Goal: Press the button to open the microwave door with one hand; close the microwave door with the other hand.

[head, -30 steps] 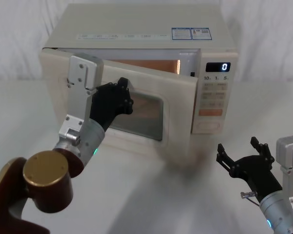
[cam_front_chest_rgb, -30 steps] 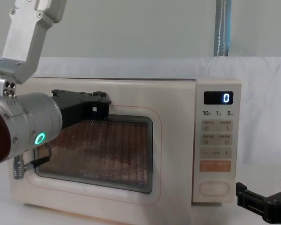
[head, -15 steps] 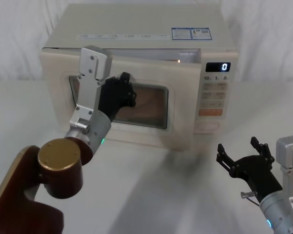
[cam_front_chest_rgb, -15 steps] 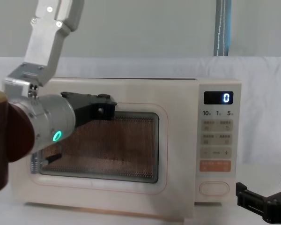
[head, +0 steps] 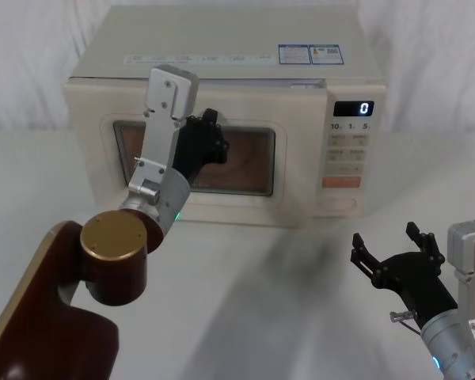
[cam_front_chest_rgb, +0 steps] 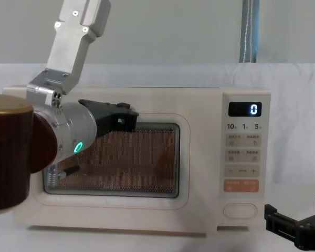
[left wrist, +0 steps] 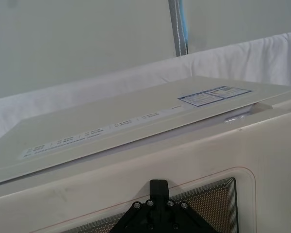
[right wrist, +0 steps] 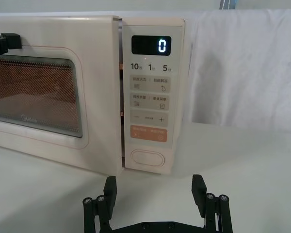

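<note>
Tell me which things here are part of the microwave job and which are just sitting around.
Part of the job:
microwave
microwave door
button
left claw, against the door
right claw, parked low

Just around:
white backdrop cloth
orange button

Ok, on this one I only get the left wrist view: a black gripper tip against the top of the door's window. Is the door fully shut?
Observer: Not quite. The right wrist view shows a thin dark slit between the microwave door and the control panel.
Operator: Where is the other arm?
Observer: The right gripper sits low over the table, in front of the panel and apart from the microwave, fingers open and holding nothing.
Operator: And where along the door is my gripper?
Observer: The left gripper bears on the window's upper frame, roughly midway along it.
</note>
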